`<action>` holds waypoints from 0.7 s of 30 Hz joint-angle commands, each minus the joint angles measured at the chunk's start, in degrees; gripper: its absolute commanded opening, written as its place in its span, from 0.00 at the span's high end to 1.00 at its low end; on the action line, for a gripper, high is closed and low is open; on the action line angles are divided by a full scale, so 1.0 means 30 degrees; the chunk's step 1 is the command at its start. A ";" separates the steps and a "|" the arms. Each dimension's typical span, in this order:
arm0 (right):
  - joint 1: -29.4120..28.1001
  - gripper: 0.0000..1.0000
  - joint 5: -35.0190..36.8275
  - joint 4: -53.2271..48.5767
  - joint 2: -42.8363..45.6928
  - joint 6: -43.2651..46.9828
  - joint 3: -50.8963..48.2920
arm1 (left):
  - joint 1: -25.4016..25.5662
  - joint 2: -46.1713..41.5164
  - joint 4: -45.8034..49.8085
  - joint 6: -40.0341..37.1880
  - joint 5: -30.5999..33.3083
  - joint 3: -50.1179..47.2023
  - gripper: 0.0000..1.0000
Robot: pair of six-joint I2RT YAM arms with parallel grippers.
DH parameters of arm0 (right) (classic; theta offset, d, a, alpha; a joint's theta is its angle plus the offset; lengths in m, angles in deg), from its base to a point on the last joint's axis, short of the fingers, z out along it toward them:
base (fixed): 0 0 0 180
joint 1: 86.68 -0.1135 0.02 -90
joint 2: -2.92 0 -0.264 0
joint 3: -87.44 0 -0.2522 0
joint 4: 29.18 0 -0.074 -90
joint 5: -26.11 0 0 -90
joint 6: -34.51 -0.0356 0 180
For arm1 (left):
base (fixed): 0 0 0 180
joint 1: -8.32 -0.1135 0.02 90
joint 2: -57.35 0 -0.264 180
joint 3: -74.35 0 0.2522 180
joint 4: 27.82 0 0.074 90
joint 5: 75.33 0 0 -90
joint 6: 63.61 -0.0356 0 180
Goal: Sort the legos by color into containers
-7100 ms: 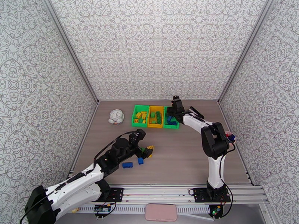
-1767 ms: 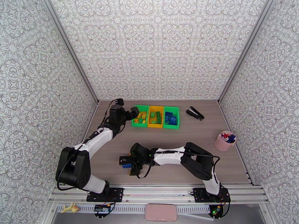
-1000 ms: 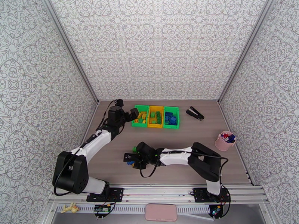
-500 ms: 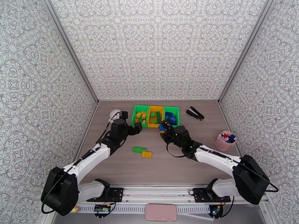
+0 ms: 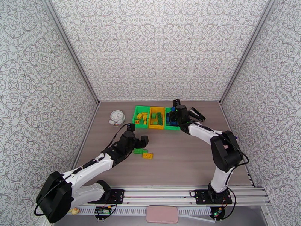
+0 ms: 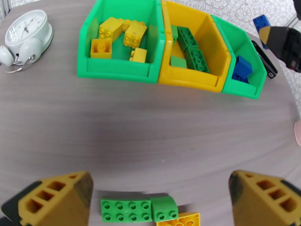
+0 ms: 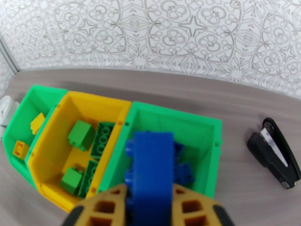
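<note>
Legos (image 6: 113, 29) mostly sorted into the containers (image 6: 188, 83), a joined row of three at 12 o'clock on the desk (image 5: 180, 159): yellow ones in the left green bin (image 6: 116, 72), green ones in the yellow bin (image 7: 94, 100), blue ones in the right green bin (image 7: 173, 114).

Right pincer (image 7: 150, 206) clamped shut on a blue lego (image 7: 150, 159), long axis running 12 to 6 o'clock in the right wrist view, hanging at the near rim of the right green bin, that bin's open mouth just ahead at 12 o'clock. Judged nearly ready for release, with only a short reach forward needed.

Left pincer (image 6: 160, 193) spread fully wide, holding nothing, hovering low over the desk. Loose pieces at 6 o'clock from it, lying between the two fingers: a green lego (image 6: 126, 210) and a yellow lego (image 6: 177, 220), with a small rounded green piece (image 6: 163, 209) touching both.

Green lego's long axis running 9 to 3 o'clock, in line with the gap between the fingers. Likely grip therefore end to end along its length, barring a turn of the wrist.

Left arm plainly the nearer to these pieces; right arm well apart, up at the containers. From the loose pieces, containers at 12 o'clock: left green bin a touch toward 11, yellow bin a touch toward 1.
</note>
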 commanded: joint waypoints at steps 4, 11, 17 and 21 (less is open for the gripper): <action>0.0298 0.83 0.0809 -0.2241 -0.2422 -0.2289 0.2932 | 0.0683 -0.0116 0.1546 0.0563 0.0100 -0.0385 0.00; 0.0425 0.54 0.0900 -0.2567 -0.2305 -0.2911 0.2863 | 0.2307 0.0292 0.3654 0.1822 0.0415 -0.0205 0.00; 0.0428 0.32 0.0376 -0.2398 -0.0320 -0.2503 0.1458 | 0.3241 0.0703 0.4139 0.2389 0.1000 0.0020 0.00; 0.0417 0.23 0.0090 -0.1942 0.1164 -0.2478 -0.0067 | 0.4101 0.1532 0.5262 0.2941 0.1886 0.0615 0.01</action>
